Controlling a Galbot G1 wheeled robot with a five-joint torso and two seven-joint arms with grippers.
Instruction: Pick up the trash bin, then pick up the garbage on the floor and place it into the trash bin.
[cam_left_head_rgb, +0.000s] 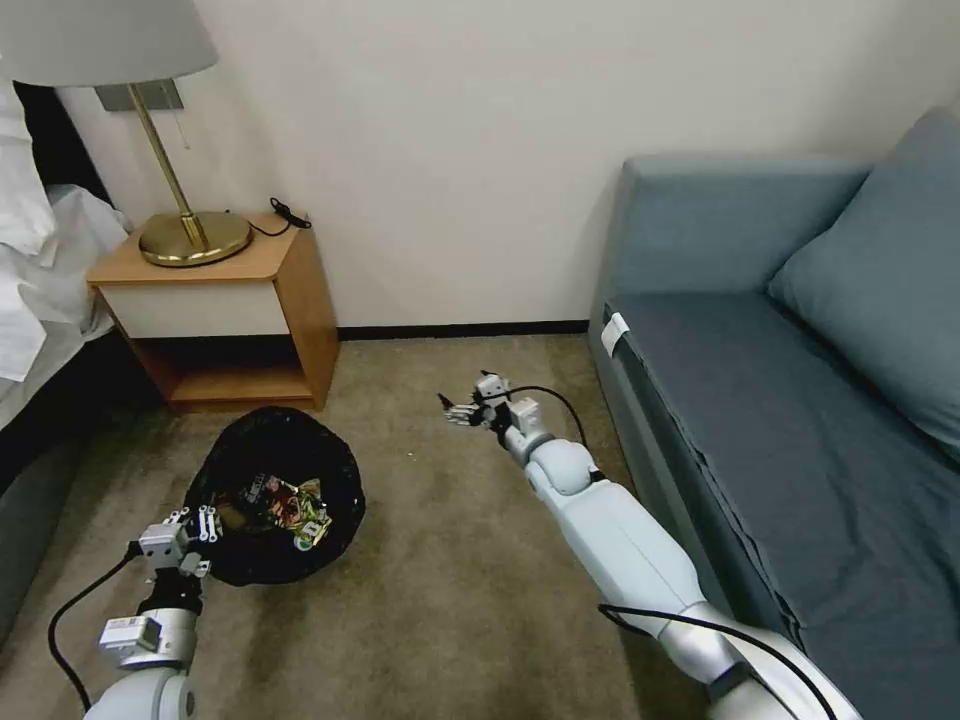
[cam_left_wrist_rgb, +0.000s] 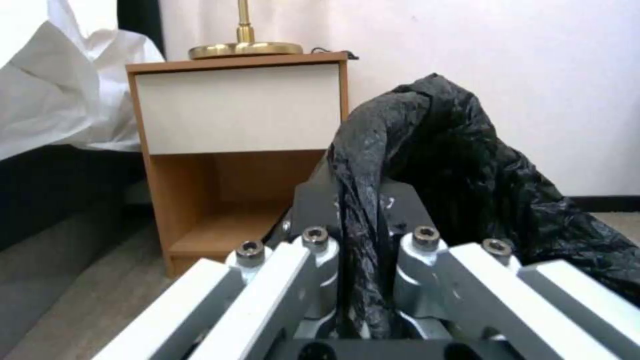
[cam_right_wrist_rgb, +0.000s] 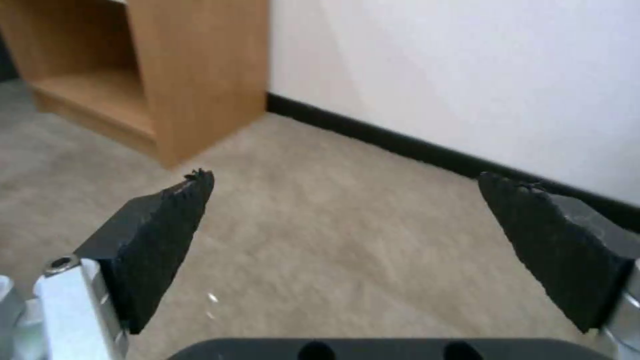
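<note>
black crinkled plastic lines the trash bin, which sits on the floor just in front of the wooden nightstand, toward the left of the carpet. from the head view its mouth is open and colourful garbage lies inside, though the wrappers are too jumbled to tell apart. the left gripper is at the bin's near-left rim; from above its fingers are hard to read, but the left wrist view shows the left gripper closed on a bunched fold of the black liner, which rises in a peak and hides the bin's inside. that view also shows the nightstand's white drawer front, the brass lamp base on top and white bedding at the side. further right in the head view, the right gripper hangs over bare carpet between the bin and the blue-grey sofa, well apart from the bin. the right wrist view shows the right gripper with its two black toothed pads spread wide, nothing between them, carpet and dark baseboard beyond.
</note>
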